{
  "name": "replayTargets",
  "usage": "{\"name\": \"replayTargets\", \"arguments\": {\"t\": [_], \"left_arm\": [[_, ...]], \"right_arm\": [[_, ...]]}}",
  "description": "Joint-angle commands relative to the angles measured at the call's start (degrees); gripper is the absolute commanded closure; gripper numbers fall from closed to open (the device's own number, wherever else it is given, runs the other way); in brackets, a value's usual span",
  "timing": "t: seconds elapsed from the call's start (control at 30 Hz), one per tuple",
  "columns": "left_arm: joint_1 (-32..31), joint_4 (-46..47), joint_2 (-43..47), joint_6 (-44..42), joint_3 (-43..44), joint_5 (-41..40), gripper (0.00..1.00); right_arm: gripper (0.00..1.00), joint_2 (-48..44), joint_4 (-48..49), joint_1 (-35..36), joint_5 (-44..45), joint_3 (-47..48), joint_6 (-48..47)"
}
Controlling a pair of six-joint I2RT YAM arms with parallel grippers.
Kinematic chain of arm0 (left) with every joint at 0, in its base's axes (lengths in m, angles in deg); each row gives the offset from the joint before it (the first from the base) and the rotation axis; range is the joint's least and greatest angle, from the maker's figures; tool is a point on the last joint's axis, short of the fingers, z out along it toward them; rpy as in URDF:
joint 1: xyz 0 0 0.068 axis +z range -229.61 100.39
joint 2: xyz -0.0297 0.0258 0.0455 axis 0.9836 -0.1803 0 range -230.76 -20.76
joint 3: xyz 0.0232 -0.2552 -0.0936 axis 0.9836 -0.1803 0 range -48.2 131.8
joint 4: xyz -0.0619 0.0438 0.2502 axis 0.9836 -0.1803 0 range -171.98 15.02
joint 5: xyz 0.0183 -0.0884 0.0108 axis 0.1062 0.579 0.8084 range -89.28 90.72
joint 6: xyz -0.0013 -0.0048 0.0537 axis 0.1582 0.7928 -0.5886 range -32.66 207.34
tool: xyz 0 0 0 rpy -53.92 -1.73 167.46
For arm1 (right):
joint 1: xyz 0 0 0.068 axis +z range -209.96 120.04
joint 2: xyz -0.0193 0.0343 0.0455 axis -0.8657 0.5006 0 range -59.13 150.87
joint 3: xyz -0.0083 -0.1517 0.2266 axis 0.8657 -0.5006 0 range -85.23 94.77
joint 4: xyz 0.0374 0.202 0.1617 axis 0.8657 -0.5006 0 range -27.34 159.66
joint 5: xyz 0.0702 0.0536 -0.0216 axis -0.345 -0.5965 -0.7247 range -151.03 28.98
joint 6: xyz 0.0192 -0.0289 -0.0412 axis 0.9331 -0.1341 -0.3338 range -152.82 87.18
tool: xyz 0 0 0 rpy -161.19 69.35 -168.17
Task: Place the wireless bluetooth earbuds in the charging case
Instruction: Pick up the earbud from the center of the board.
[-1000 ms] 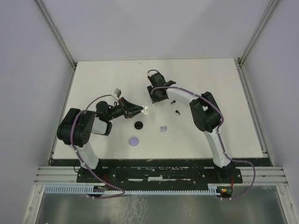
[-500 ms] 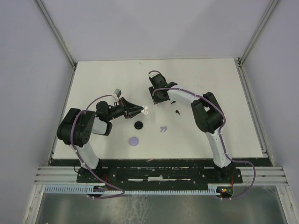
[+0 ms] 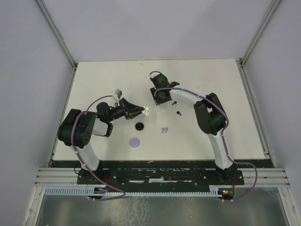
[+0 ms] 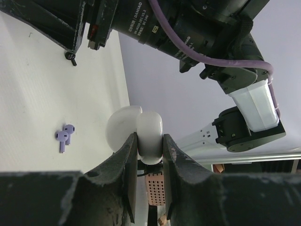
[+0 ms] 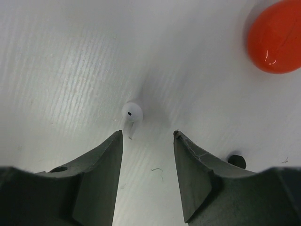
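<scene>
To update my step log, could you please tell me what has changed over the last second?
The right gripper drifted slightly rightward in the top view, jaws open, a white earbud lying just ahead of it, not gripped. Nothing was taken or let go. The left gripper stayed shut on the white charging case; the lavender earbuds and black disc did not move.

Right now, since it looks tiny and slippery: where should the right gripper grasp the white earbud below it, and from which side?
Grip the white earbud by its rounded head, coming straight down. It lies flat on the table with its stem pointing back toward the open right gripper, so closing would probably pinch across its narrow width. Centre first: it sits off to one side.
</scene>
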Motion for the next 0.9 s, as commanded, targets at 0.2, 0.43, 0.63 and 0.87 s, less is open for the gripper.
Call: {"name": "replayTargets", "arguments": {"t": [0.2, 0.43, 0.63, 0.87], "left_arm": [[0.48, 5.33, -0.88, 2.04, 0.06, 1.46, 0.97], [0.47, 7.13, -0.76, 3.44, -0.25, 1.46, 0.97], [0.45, 9.08, -0.85, 4.89, -0.48, 1.57, 0.97], [0.48, 10.14, -1.36, 5.56, -0.47, 1.64, 0.97]], "right_arm": [[0.45, 2.52, -3.52, -0.08, -4.06, 9.52, 0.76], [0.46, 4.21, -4.55, -0.02, -4.14, 11.4, 2.73], [0.47, 5.64, -5.72, -0.04, -3.85, 12.82, 3.68], [0.49, 6.8, -6.72, -0.07, -3.78, 13.91, 4.12]]}}
